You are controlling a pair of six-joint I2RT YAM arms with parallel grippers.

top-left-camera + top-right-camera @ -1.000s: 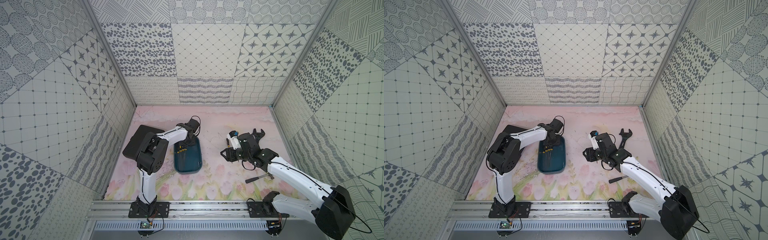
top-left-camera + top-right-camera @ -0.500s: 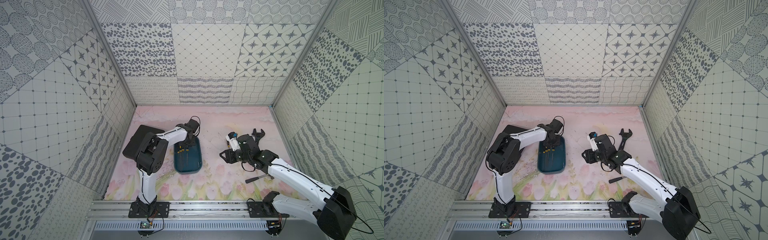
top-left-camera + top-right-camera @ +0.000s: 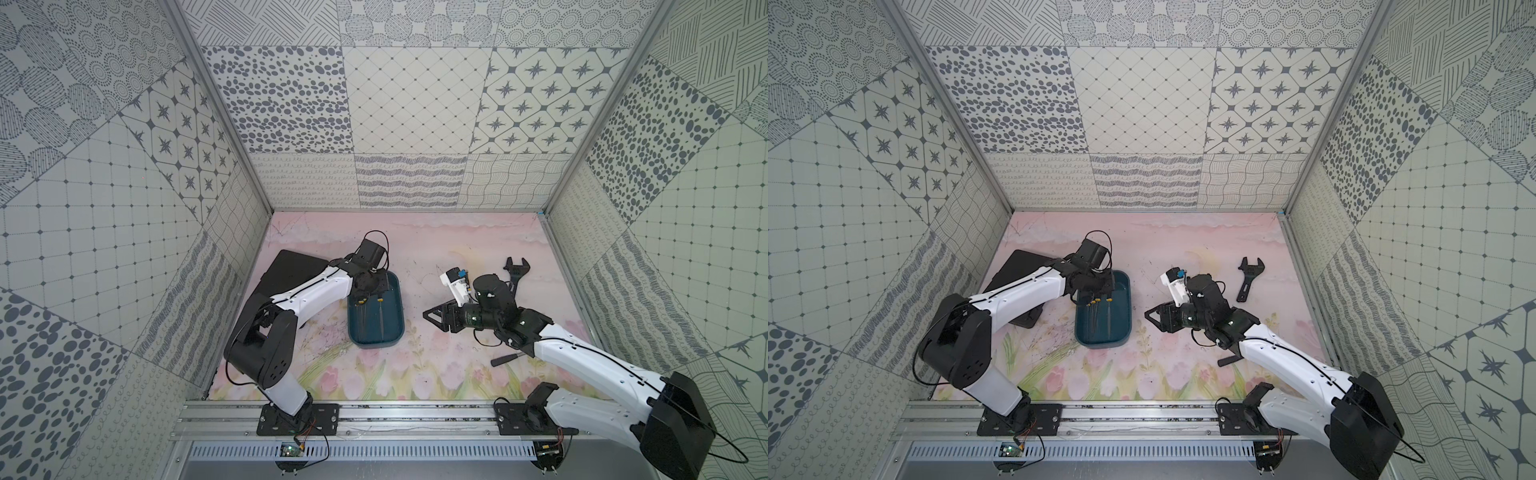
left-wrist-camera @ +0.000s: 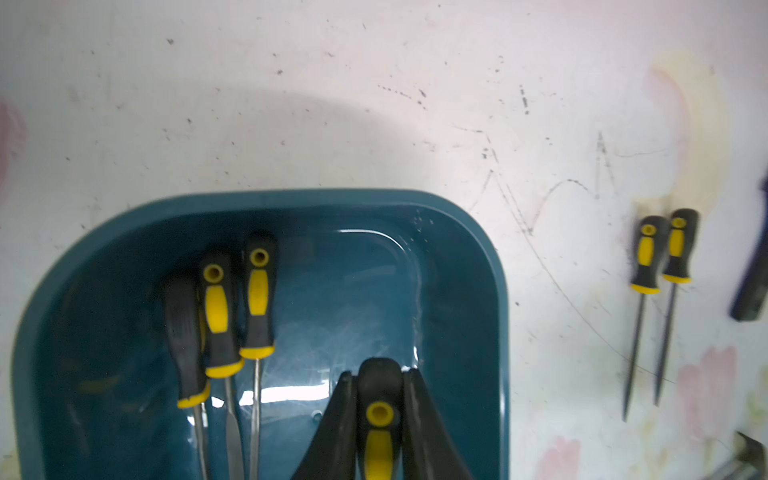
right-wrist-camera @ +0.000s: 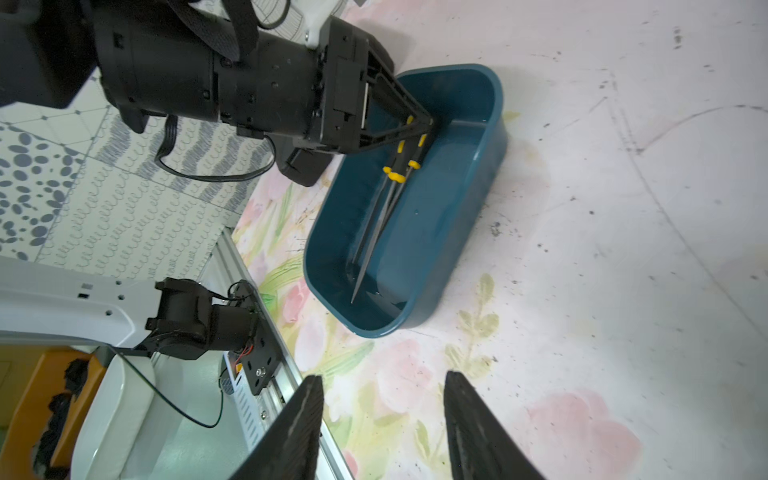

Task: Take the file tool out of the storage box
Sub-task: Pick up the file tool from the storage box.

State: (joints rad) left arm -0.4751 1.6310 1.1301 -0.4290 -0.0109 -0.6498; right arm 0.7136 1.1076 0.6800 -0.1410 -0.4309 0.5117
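While one black case (image 3: pixel 291 270) lay at the far left, the left gripper (image 4: pixel 379 374) was clamped on one file (image 4: pixel 378 424) at the far end of the single teal box (image 4: pixel 496 291), beside three other files (image 4: pixel 218 316) lying inside. Two loose files (image 4: pixel 644 257) lay on the table (image 3: pixel 415 257) to its right. The right gripper (image 5: pixel 384 376) hovered half spread and empty; one wrench (image 3: pixel 1250 278) lay far right.
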